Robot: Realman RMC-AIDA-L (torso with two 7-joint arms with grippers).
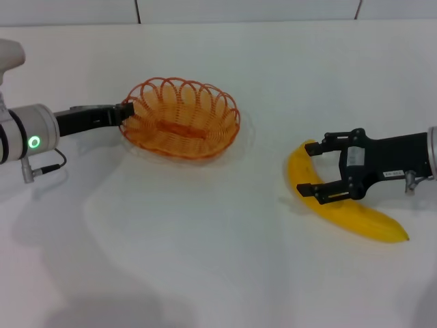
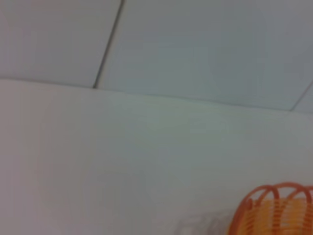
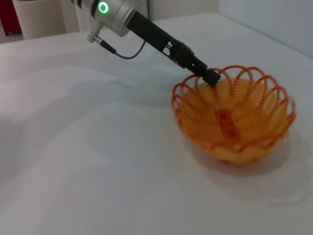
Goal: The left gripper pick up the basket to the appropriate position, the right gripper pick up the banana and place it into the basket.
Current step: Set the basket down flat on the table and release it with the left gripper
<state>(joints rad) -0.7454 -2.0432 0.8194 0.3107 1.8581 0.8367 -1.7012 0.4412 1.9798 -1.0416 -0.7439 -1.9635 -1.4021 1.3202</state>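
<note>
The orange wire basket [image 1: 181, 117] stands on the white table left of centre. My left gripper [image 1: 126, 113] reaches in from the left and is shut on the basket's left rim. The right wrist view shows this too, with the gripper [image 3: 209, 77] on the basket [image 3: 234, 117]. A piece of the basket rim [image 2: 279, 208] shows in the left wrist view. The yellow banana [image 1: 355, 215] lies on the table at the right. My right gripper [image 1: 308, 171] is open, with one finger on either side of the banana's upper half. The basket holds nothing.
The white table [image 1: 205, 260] runs to a pale wall with dark seams [image 1: 136, 10] at the back. The left arm's grey cuff with a green light [image 1: 33, 142] and a cable sit at the left edge.
</note>
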